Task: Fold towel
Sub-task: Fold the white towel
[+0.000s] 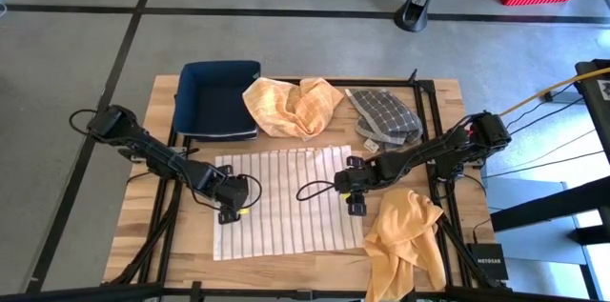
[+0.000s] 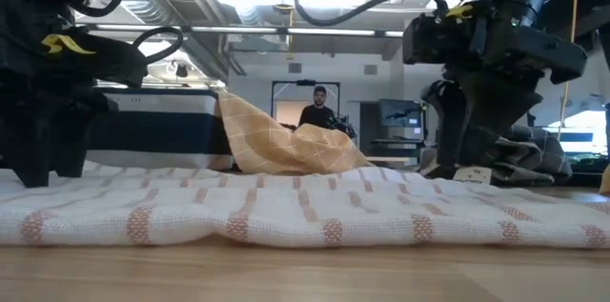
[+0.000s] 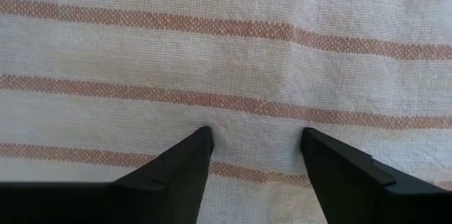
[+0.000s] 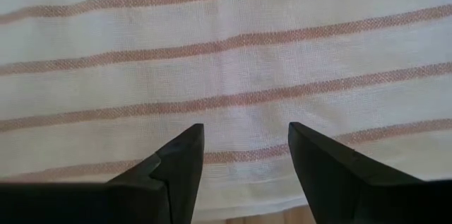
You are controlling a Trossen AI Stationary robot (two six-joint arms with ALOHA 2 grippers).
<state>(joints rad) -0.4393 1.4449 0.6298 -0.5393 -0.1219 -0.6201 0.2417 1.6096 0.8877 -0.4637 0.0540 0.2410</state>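
Observation:
A white towel with thin reddish stripes (image 1: 286,202) lies spread flat on the wooden table. My left gripper (image 1: 229,209) is open, its fingers down on the towel close to the left edge; the left wrist view (image 3: 256,139) shows striped cloth between the tips. Over the towel's right edge, my right gripper (image 1: 355,197) is open and points steeply down. In the right wrist view (image 4: 246,136) its tips hover over the cloth, with the towel's edge and a bit of bare wood (image 4: 282,217) just behind them. They do not touch it. My left gripper sets its two open fingertips (image 3: 201,143) on the towel's top face, a little in from its left edge (image 1: 219,197). They come from above, pointing steeply down. The cloth lies flat on the table, with a small dimple and a faint crease (image 3: 300,40) by the tips.
At the back stand a dark blue bin (image 1: 219,97), a crumpled orange checked cloth (image 1: 293,104) and a grey checked cloth (image 1: 383,116). A yellow-orange cloth (image 1: 400,240) hangs over the front right edge. A person (image 2: 317,111) shows in the room beyond.

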